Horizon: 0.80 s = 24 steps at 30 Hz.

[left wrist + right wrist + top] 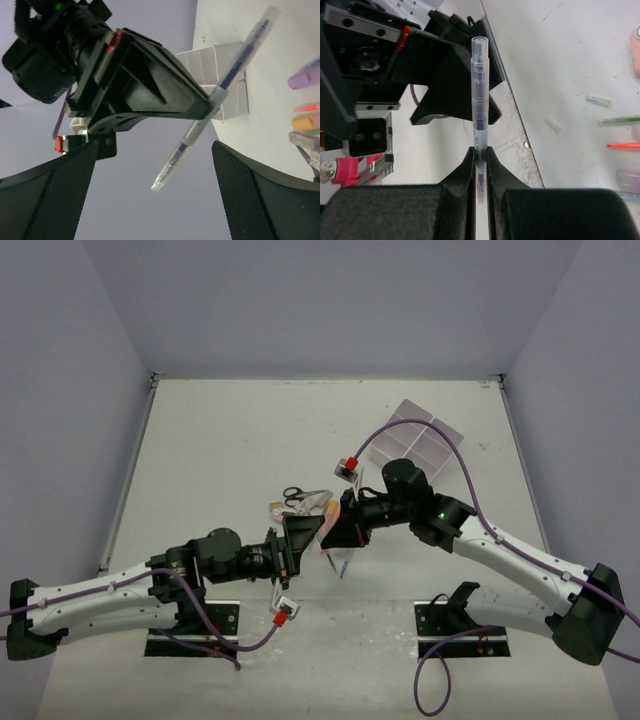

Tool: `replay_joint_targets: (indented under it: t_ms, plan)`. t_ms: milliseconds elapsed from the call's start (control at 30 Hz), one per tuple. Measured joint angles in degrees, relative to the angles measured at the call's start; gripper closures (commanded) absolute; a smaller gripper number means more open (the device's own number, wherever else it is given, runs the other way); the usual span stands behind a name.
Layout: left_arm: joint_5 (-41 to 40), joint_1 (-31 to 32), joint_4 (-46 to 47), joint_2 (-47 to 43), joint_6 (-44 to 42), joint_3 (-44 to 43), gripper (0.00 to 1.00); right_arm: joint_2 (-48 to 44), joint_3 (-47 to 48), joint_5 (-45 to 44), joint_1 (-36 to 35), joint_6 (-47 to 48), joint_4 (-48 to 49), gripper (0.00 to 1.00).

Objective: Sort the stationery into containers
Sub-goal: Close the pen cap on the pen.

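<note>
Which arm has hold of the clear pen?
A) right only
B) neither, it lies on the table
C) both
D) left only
A: the right gripper has its jaws shut on the pen; the left gripper has its jaws wide apart, not touching it.

White table point(220, 440) (speckled and scuffed in places) between plain pale lilac-grey walls point(330, 300) on three sides

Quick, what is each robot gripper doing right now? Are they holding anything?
Left gripper: open, holding nothing.
Right gripper: closed on the pen.
</note>
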State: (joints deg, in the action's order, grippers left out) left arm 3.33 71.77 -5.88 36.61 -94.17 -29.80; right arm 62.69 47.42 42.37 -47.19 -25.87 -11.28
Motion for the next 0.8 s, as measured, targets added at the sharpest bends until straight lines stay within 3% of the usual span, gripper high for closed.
replay_joint_targets:
  t_ms: [400, 600, 733, 800]
  plan:
    - [-1.9, 0.0, -5.5, -1.6, 11.4, -5.0, 0.0, -0.6, 0.0, -8.1, 0.9, -0.7, 0.0, 1.0]
    - [-12.5, 0.0, -2.3, 2.4, 33.6, -15.4, 0.0, -6.3, -1.0, -13.2, 2.8, 0.1, 0.2, 1.0]
    - [-22.4, 0.0, 0.5, 10.4, 52.1, -30.9, 0.0, -12.3, -2.6, -17.1, 3.4, 1.0, 0.4, 1.0]
    - [-25.3, 0.0, -3.4, 15.7, 62.3, -40.3, 0.0, -14.5, -3.3, -18.9, 3.9, 1.5, 0.6, 1.0]
